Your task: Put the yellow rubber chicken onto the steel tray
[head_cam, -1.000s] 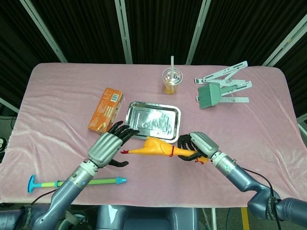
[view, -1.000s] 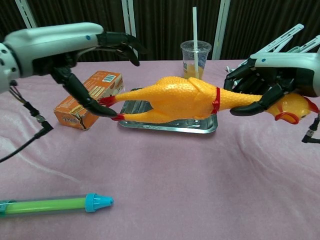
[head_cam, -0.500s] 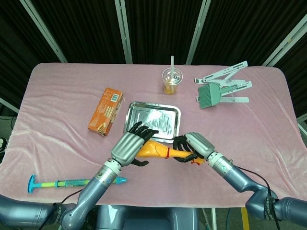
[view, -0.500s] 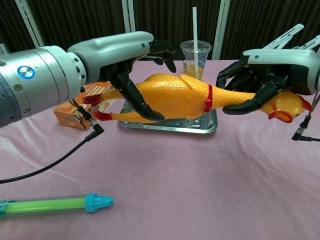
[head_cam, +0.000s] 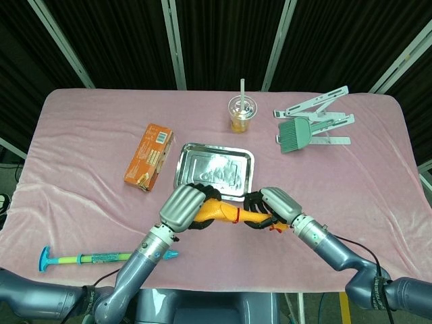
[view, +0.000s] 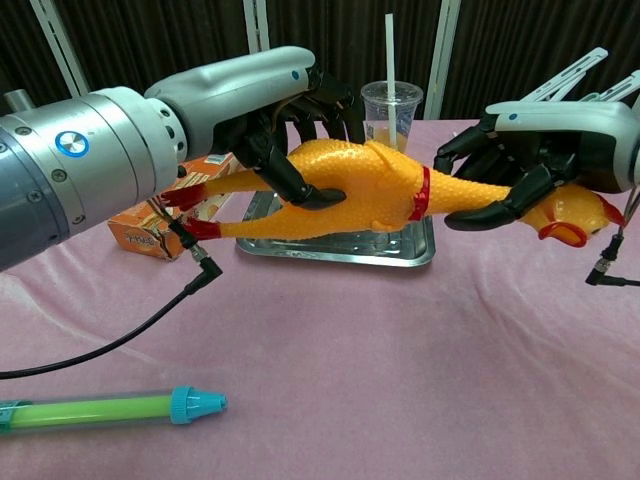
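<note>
Both hands hold the yellow rubber chicken (view: 375, 190) in the air, just in front of the steel tray (head_cam: 214, 170), on the side nearer the robot. The left hand (view: 285, 120) is wrapped over the chicken's body, its dark fingers (view: 300, 185) curled around the back and underside. The right hand (view: 540, 150) is clamped on the neck, close to the head, with the red collar (view: 420, 195) showing between the 2 hands. In the chest view the chicken lies roughly level, its red feet (view: 190, 210) pointing toward the robot's left and its head (view: 575, 215) with the red beak toward the robot's right. In the head view the chicken (head_cam: 226, 212) sits between the left hand (head_cam: 182, 206) and the right hand (head_cam: 277, 206), its body just at the tray's near rim. No part of it touches the tray.

The tray rests on the pink tablecloth (head_cam: 81, 196) near the table's middle. An orange box (head_cam: 148, 155) lies to the tray's left, apart from it. A plastic cup (head_cam: 241, 115) with orange drink and a straw stands beyond the tray. A green brush (head_cam: 295, 136) lies beside a white folding stand (head_cam: 317, 115) at the far right. A green and blue toy (head_cam: 101, 257) lies near the table's front left edge.
</note>
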You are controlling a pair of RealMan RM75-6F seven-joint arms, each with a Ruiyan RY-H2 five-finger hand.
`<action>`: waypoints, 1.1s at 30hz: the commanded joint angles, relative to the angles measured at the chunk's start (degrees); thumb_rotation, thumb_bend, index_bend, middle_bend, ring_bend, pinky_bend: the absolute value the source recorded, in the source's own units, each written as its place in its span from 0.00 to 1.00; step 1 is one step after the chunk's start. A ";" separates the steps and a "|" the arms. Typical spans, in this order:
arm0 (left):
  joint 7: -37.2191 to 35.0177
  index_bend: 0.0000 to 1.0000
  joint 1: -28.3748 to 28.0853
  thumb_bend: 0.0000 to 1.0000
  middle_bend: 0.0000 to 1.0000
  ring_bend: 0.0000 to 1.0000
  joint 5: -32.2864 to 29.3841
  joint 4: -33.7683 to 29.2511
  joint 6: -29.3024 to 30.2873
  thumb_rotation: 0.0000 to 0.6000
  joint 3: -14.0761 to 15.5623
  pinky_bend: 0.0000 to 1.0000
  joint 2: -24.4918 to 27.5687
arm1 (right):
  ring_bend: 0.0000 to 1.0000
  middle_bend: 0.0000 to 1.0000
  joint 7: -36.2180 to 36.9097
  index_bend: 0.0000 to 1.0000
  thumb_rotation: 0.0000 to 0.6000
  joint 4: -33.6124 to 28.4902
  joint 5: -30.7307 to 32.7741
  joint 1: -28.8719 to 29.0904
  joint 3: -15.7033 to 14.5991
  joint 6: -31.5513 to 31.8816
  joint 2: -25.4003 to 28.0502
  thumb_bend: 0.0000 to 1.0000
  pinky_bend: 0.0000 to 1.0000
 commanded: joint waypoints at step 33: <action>-5.91 0.07 1.12 0.00 0.21 0.20 1.95 2.65 1.60 1.00 1.12 0.37 1.76 | 0.79 0.76 1.90 0.92 1.00 2.87 0.90 0.75 -0.27 -0.25 -1.07 0.42 0.90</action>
